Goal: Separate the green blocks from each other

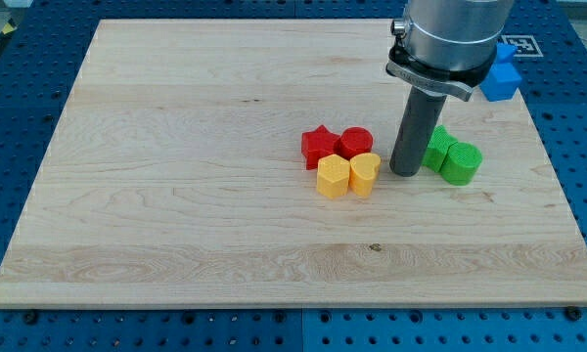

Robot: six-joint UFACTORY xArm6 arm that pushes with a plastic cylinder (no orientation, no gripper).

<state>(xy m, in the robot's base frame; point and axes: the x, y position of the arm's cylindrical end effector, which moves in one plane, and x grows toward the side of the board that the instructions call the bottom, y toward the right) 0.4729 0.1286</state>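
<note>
Two green blocks touch each other right of the board's middle: a green star-like block (438,148) and a green cylinder (461,162) on its right. My tip (405,172) stands on the board just left of the green star-like block, very close to it, and right of the yellow blocks.
A cluster sits left of my tip: a red star (319,146), a red cylinder (355,143), a yellow hexagon-like block (333,177) and a yellow heart (364,174). A blue block (500,81) lies at the wooden board's (176,196) right edge, partly behind the arm.
</note>
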